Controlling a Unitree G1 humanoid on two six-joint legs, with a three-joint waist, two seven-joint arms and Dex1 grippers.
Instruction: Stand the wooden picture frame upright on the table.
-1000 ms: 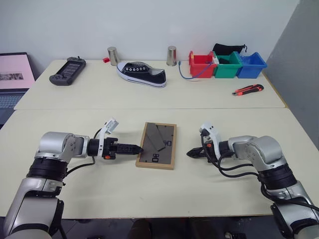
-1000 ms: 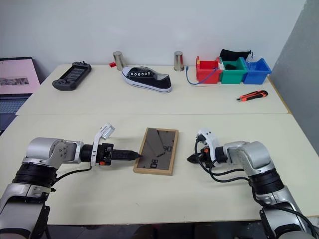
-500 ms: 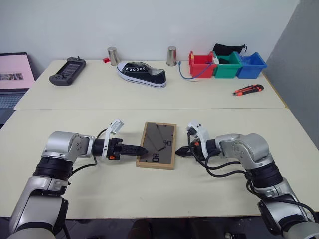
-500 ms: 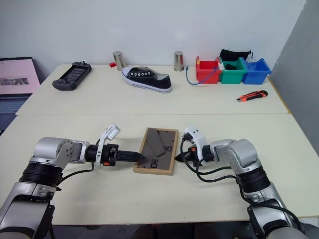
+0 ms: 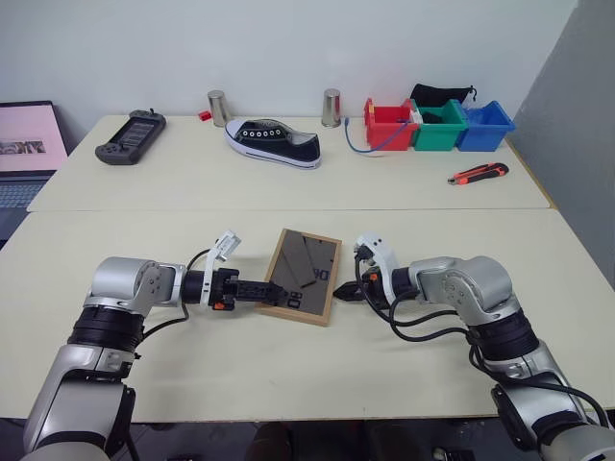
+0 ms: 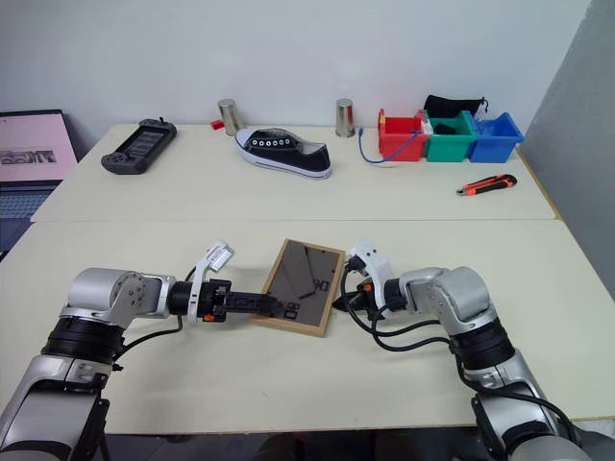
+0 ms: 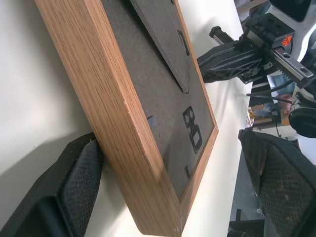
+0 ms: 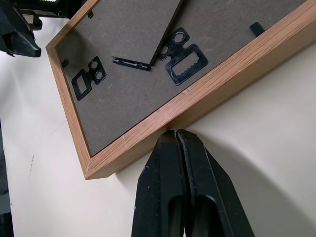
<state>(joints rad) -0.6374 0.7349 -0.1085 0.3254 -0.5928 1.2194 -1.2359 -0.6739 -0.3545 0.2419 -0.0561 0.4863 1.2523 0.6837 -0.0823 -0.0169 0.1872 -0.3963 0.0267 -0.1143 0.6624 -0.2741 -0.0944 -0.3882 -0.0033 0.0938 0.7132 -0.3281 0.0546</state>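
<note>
- Wooden picture frame (image 5: 303, 274): back panel up, on near half of the table (image 5: 288, 182), just short of the seam, left side tilted up.
- Left gripper (image 7: 168, 187): spread wide, one finger (image 7: 79, 170) under frame's left edge.
- Right gripper (image 8: 177, 136): pressed together, tip against frame's right edge.

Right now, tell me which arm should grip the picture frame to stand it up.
Left. The left gripper is open, straddling the wooden picture frame's edge; the right gripper is shut, only touching its opposite edge.

Wooden picture frame (image 5: 303, 276): light wood, dark grey back panel up, stand folded flat. Lies face-down on near half of cream table (image 5: 288, 182), left edge slightly raised.
</note>
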